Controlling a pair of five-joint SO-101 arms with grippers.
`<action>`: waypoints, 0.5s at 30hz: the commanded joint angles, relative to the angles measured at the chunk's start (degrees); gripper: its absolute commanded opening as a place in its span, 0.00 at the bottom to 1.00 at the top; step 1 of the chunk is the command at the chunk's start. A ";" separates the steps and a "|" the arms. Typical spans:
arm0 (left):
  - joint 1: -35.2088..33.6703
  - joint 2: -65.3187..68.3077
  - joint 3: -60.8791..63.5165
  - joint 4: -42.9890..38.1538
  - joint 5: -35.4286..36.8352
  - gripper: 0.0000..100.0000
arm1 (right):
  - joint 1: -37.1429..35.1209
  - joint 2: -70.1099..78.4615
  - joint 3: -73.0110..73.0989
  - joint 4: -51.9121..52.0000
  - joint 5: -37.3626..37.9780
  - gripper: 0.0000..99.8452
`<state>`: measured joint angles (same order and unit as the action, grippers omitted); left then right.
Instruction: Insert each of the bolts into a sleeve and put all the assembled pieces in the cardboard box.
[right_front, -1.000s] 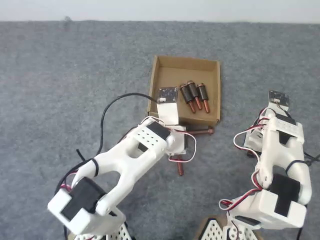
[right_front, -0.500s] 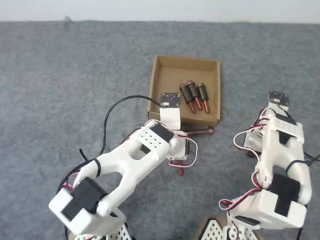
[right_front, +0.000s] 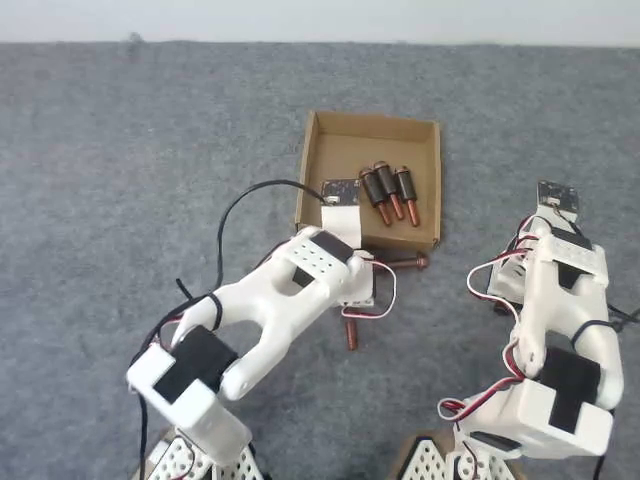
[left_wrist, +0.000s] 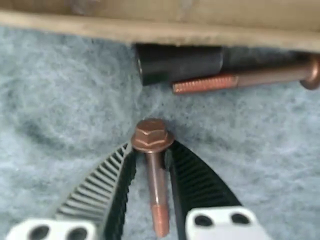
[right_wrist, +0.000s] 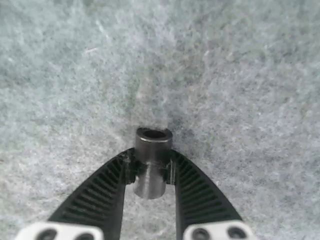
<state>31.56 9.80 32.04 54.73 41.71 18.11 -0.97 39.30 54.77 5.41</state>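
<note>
Grey felt worktop (right_front: 120, 180) carries your brown cardboard box (right_front: 372, 119), where three sleeved bolts (right_front: 391, 193) lie side by side. Your left arm's fingers (left_wrist: 112, 175) are closing on a copper hex bolt (left_wrist: 152, 165) just outside the box wall, near a loose black sleeve (left_wrist: 180, 64) and a second bolt (left_wrist: 240, 80). Your right arm's fingers (right_wrist: 107, 187) grip a short black cylindrical sleeve (right_wrist: 151, 165) against the felt.
</note>
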 joint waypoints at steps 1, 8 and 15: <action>-0.44 0.26 -2.51 0.18 0.53 0.09 | 0.48 0.31 -2.81 -0.66 1.14 0.03; -0.44 0.26 -2.33 0.26 -3.60 0.01 | 0.48 0.31 -2.81 -0.66 1.14 0.03; -0.44 -1.49 -2.51 3.34 -7.21 0.01 | 0.48 0.31 -2.81 -0.66 1.14 0.03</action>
<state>31.65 9.98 31.08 56.13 36.70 18.11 -0.97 39.30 54.77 5.41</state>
